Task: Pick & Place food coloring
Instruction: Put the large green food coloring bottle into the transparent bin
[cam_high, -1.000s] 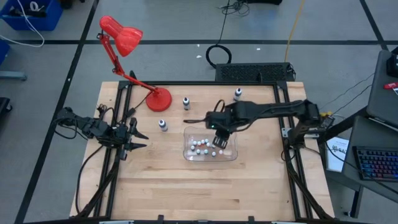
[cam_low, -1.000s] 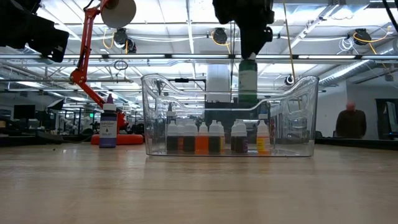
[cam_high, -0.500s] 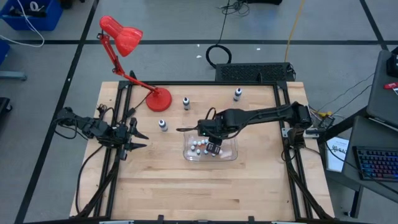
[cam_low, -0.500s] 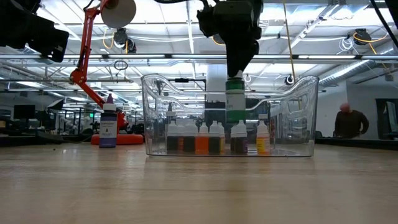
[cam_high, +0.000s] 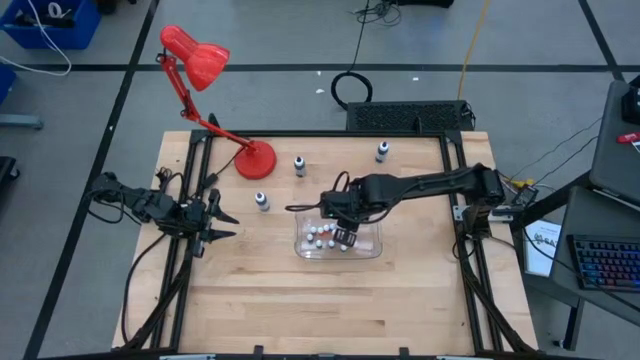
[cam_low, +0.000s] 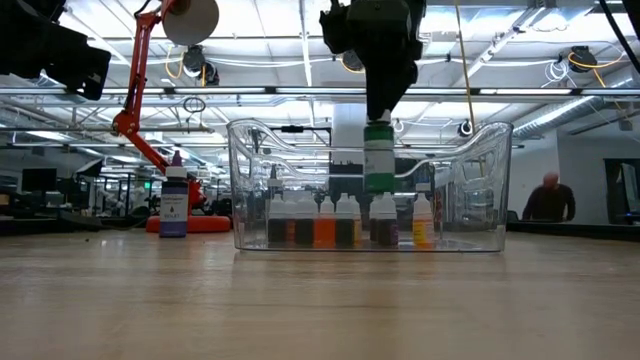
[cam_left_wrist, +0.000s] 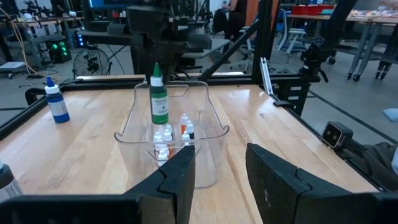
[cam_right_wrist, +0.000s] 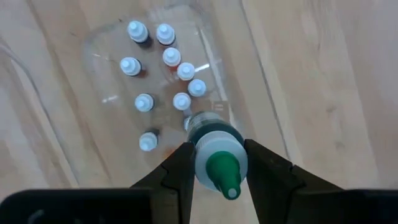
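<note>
Right wrist view: the right gripper (cam_right_wrist: 219, 163) clamps one green-capped bottle (cam_right_wrist: 217, 155) upright above a clear plastic bin (cam_right_wrist: 102, 56), where ten small white-capped bottles stand below it. Three more bottles stand on the wooden table (cam_high: 300, 300) beyond the bin. The left gripper (cam_high: 222, 223) waits apart, jaws slightly parted.
</note>
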